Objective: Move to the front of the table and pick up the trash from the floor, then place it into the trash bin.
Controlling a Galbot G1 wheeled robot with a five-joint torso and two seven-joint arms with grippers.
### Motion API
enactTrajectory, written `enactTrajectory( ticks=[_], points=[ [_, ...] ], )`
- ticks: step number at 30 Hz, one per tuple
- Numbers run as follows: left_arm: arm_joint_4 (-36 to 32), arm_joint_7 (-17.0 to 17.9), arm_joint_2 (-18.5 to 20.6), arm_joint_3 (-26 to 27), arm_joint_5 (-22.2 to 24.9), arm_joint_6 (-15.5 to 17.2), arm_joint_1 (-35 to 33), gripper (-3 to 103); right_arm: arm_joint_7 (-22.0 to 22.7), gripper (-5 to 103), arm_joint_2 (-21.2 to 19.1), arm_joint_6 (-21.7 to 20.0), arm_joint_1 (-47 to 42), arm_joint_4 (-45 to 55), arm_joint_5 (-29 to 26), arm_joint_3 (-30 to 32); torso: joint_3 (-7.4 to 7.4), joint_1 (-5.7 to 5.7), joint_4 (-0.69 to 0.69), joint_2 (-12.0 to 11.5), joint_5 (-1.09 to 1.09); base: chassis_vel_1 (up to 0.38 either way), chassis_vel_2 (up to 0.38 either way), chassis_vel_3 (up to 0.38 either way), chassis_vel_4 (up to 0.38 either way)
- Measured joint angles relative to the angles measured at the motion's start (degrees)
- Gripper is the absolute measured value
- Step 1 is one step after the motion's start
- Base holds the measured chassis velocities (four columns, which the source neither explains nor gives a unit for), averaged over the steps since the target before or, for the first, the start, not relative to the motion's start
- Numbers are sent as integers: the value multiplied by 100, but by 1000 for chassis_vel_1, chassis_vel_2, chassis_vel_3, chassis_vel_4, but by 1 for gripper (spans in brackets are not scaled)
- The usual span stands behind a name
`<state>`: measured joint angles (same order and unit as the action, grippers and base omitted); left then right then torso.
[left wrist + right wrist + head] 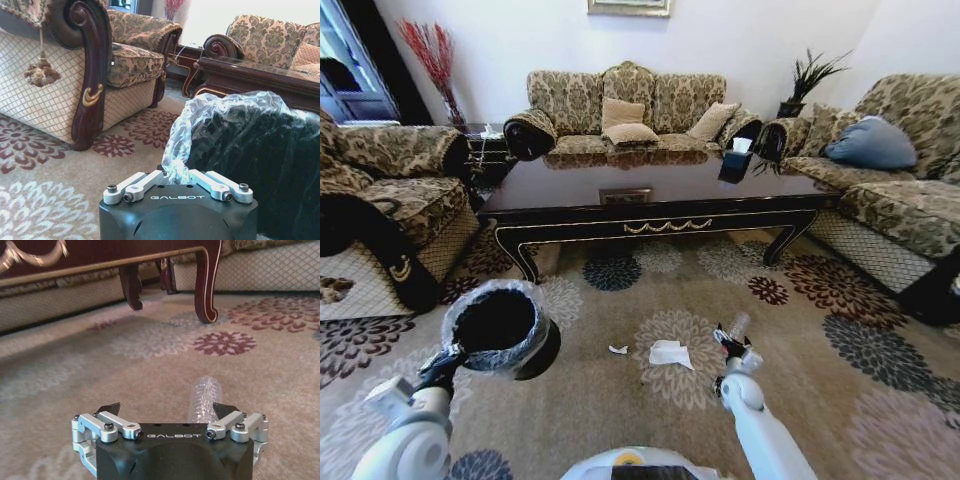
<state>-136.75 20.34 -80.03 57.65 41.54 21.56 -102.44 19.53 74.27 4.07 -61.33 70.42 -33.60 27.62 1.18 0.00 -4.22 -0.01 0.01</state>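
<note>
- One trash bin [498, 328], black with a crinkled bag liner, at my 10 o'clock on the carpet [820, 330]; my left gripper [176, 176] is clenched on the liner's rim.
- My right gripper [167, 412] is low at 1 o'clock, jaws spread, grasping nothing; one clear plastic bottle [205, 400] lies just ahead between the fingertips.
- Two white trash pieces at 12 o'clock: one crumpled paper [670, 353], one tiny scrap [618, 350].
- One table [660, 195] farther off at 12.
</note>
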Motion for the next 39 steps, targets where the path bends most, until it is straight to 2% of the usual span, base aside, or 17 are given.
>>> enactTrajectory(
  ticks=[6, 9, 14, 24, 25, 27, 28, 29, 30, 32, 36, 37, 39],
  points=[
    [-382, -8, -243, -21, -103, -24, -303, 4, -5, 100, -44, 60, 566, -957, 23, -99, 0, 0, -1, 0, 0, 0, 0, 0, 0],
    [-592, -9, -378, -119, -206, -26, -387, 4, 197, 100, -33, 32, 927, -1537, 27, -141, 0, 0, -2, 0, 0, 0, 0, 0, 0],
    [-673, -3, -468, -227, -307, -18, -438, 4, 223, 100, -5, 133, 1221, -2054, 45, -176, 0, 0, 0, 0, -1, 0, 0, 0, 0],
    [-684, 12, -575, -293, -468, -5, -509, 4, -38, 101, 61, 291, 1766, -2996, 94, -197, 0, 0, 0, 0, -1, 0, 0, 0, 0],
    [-679, 12, -582, -293, -469, -7, -520, 4, -63, 97, 74, 290, 1815, -3072, 129, -189, 0, 0, 0, 0, -1, 0, 0, 0, 0],
    [-677, 13, -584, -293, -470, -8, -523, 4, -69, 97, 78, 287, 1828, -3094, 143, -187, 0, 0, 0, 0, -1, 0, 0, 0, 0],
    [-672, 15, -589, -296, -471, -9, -526, 4, -77, 87, 90, 238, 1872, -3166, 197, -180, 0, 0, 0, 0, -1, 0, 0, 0, 0],
    [-671, 14, -590, -299, -471, -10, -527, 4, -77, 87, 94, 171, 1884, -3199, 225, -180, 0, 0, 0, 0, -1, 0, 0, 0, 0],
    [-669, 14, -590, -301, -471, -10, -530, 4, -77, 82, 95, 76, 1887, -3221, 248, -185, 0, 0, -1, 0, -1, 0, 0, 0, 0],
    [-668, 14, -590, -302, -471, -10, -531, 4, -77, 82, 96, 38, 1887, -3227, 256, -188, 0, 0, -1, 1, -1, 0, 0, 0, 0],
    [-661, 18, -584, -303, -471, -16, -537, 4, -76, 60, 104, -186, 1843, -3274, 405, -181, -1, 0, 0, 1, -2, 0, 0, 0, 0],
    [-661, 18, -584, -303, -471, -16, -537, 4, -76, 60, 104, -186, 1843, -3274, 405, -181, -1, 0, 0, 1, -2, 0, 0, 0, 0],
    [-659, 22, -584, -334, -473, -24, -540, 4, -85, 49, 100, -204, 1780, -3258, 451, -163, -1, 0, 0, 2, -3, 0, 0, 0, 0]
  ],
)
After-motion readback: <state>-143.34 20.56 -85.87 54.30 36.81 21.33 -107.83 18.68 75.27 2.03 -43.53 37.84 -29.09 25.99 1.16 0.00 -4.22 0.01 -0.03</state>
